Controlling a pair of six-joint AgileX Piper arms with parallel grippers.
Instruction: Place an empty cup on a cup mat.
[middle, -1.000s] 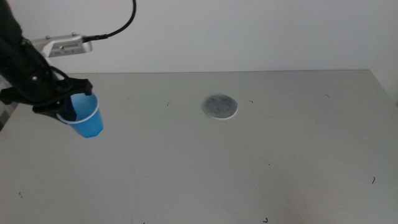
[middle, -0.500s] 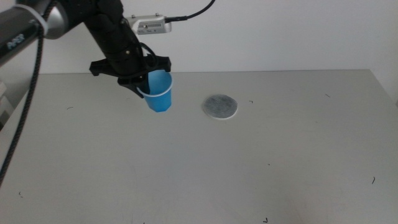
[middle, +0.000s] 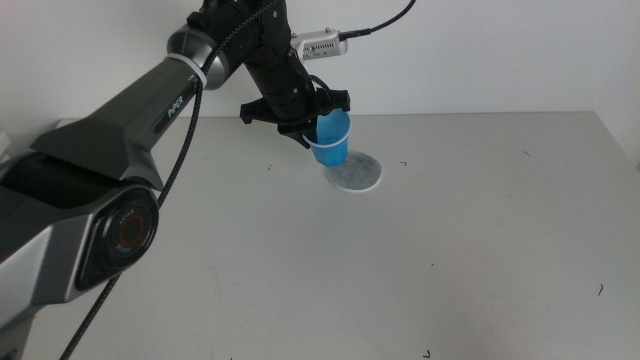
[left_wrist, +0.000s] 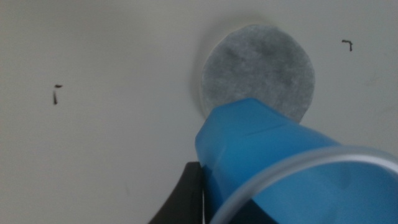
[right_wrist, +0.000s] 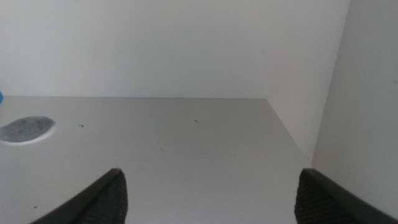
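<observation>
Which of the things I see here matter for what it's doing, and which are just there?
Part of the job:
- cup, held in the left gripper
- cup mat

Just there:
- table
- right gripper, waiting, open

The left arm (middle: 150, 105) bears the white word "PiPER".

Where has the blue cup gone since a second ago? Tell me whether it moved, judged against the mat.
Yes. The cup, held in the left pincer, travelled right across the table and now hangs over the mat's left edge.
</observation>
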